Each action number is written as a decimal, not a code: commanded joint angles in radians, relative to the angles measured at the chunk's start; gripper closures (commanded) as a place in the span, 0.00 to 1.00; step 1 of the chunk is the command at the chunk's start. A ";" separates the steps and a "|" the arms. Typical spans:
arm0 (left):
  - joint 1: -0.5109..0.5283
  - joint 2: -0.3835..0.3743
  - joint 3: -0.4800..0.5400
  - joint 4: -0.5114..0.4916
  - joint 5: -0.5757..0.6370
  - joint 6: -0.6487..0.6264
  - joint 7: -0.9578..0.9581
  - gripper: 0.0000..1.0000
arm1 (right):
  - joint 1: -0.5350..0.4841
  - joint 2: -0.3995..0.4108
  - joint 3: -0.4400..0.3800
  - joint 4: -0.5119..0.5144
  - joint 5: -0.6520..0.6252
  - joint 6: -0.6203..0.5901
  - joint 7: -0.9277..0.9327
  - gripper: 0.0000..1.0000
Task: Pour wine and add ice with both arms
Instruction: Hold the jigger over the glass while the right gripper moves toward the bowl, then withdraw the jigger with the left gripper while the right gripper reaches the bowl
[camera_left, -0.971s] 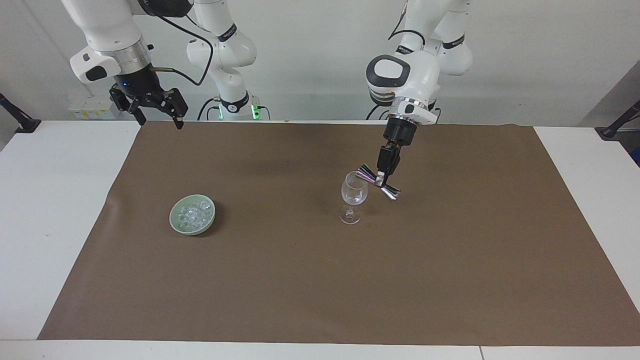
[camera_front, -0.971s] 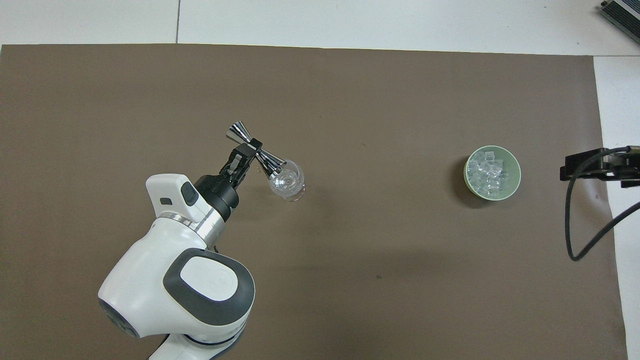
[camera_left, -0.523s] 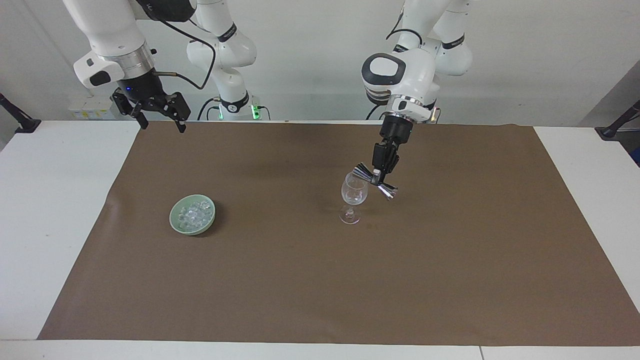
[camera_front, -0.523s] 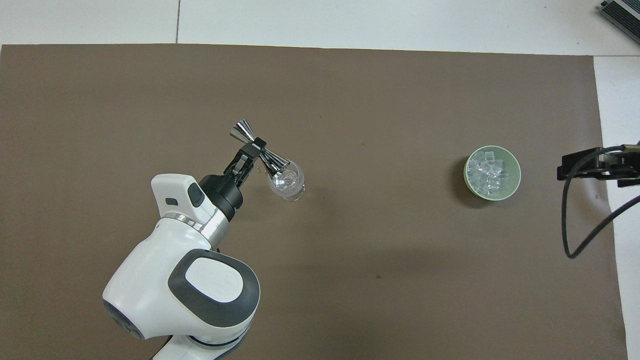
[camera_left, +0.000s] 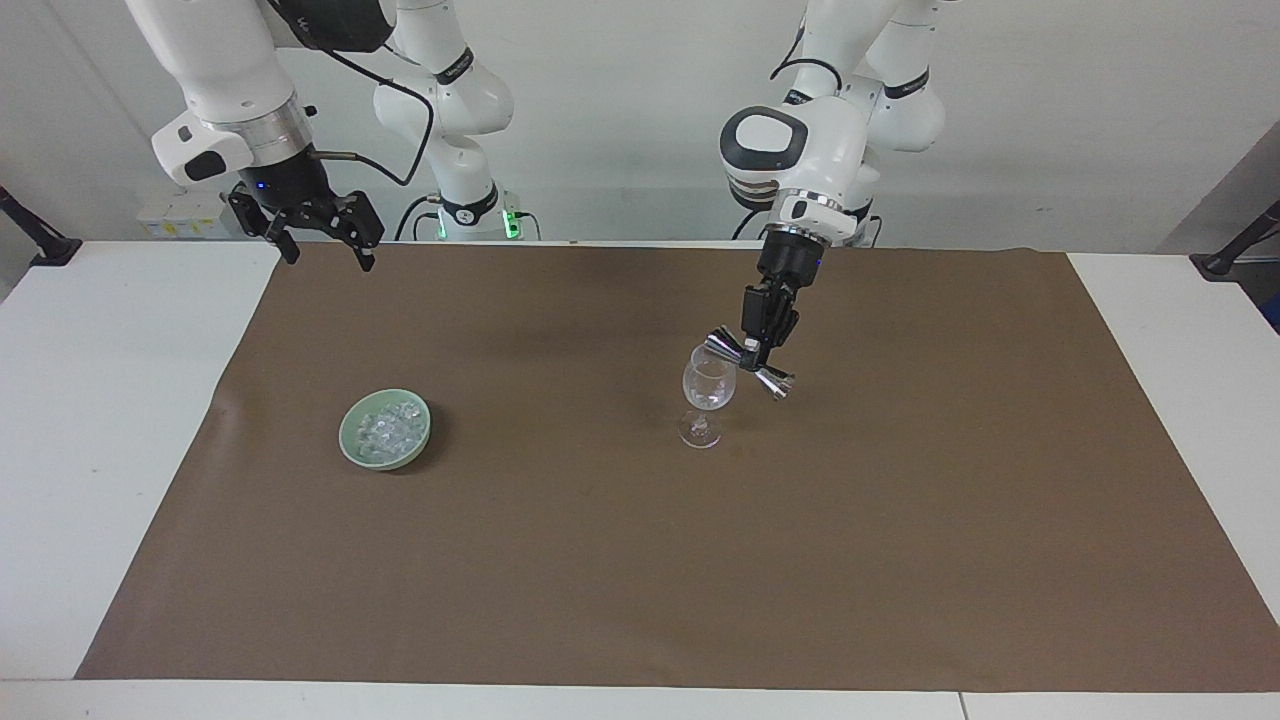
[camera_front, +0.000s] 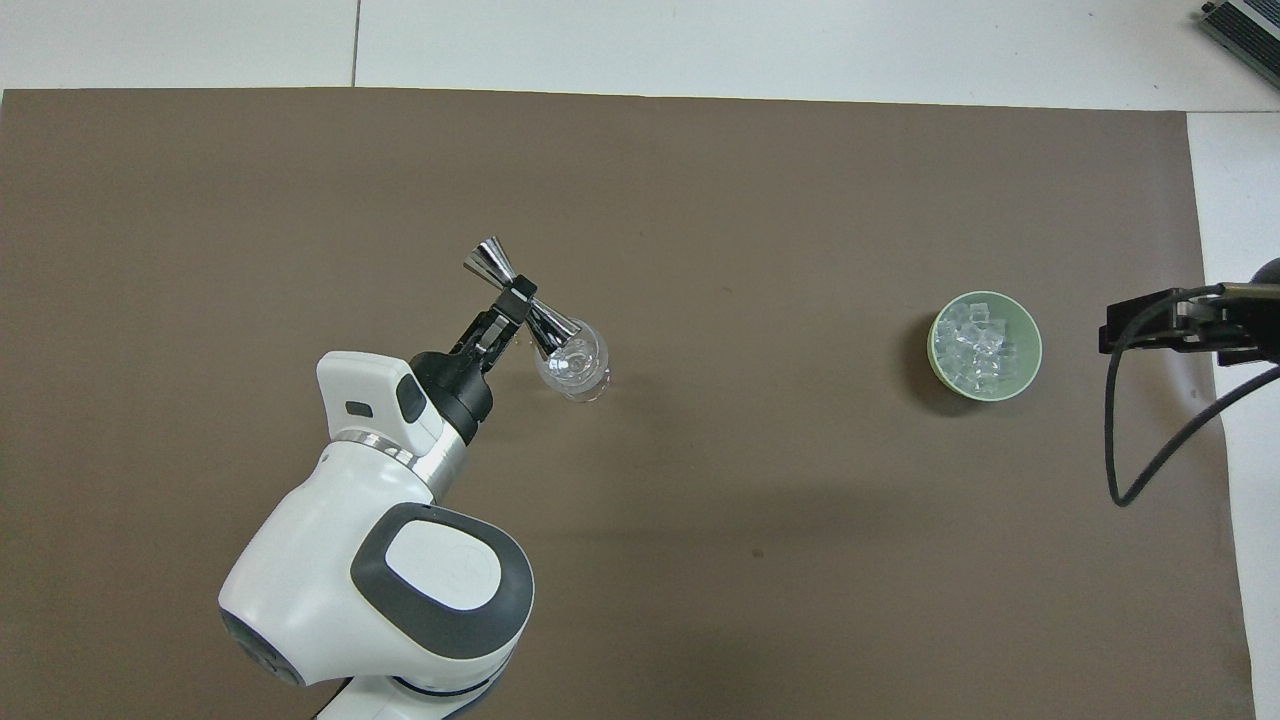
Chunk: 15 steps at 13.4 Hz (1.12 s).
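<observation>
My left gripper (camera_left: 760, 352) (camera_front: 513, 298) is shut on the waist of a silver double-cone jigger (camera_left: 748, 363) (camera_front: 520, 297). The jigger is tilted, its lower cup over the rim of the clear stemmed glass (camera_left: 706, 395) (camera_front: 572, 362), which stands upright mid-mat. No wine shows in the glass or the jigger. The ice (camera_left: 388, 428) (camera_front: 975, 345), small clear cubes, lies in a pale green bowl (camera_left: 345, 436) (camera_front: 1034, 345) toward the right arm's end. My right gripper (camera_left: 328, 255) (camera_front: 1160, 325) hangs open and empty over the mat's corner by its base.
A brown mat (camera_left: 640, 580) covers most of the white table (camera_left: 100, 420). A black cable (camera_front: 1130, 450) loops down from the right wrist. Black clamps sit at the table's corners by the robots.
The left arm has only turned a little, keeping the tilted jigger over the glass. The right gripper has drifted slightly toward the bowl, still open.
</observation>
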<state>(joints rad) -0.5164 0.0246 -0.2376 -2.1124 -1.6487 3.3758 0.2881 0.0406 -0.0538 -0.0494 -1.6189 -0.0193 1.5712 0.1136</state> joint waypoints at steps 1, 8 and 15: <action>-0.007 0.014 0.001 0.025 -0.011 0.024 0.002 1.00 | -0.033 0.018 0.028 0.034 0.002 -0.016 -0.018 0.00; 0.264 -0.147 0.012 -0.073 -0.192 -0.244 -0.062 1.00 | -0.034 0.015 0.034 0.020 0.005 0.027 -0.025 0.00; 0.495 -0.284 0.225 -0.282 -0.171 -0.751 -0.331 1.00 | -0.036 0.035 0.037 -0.169 0.025 0.295 -0.141 0.00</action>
<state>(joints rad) -0.0293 -0.2073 -0.0866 -2.3217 -1.8246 2.7363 0.0293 0.0336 -0.0169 -0.0299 -1.7063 -0.0135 1.7692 0.0527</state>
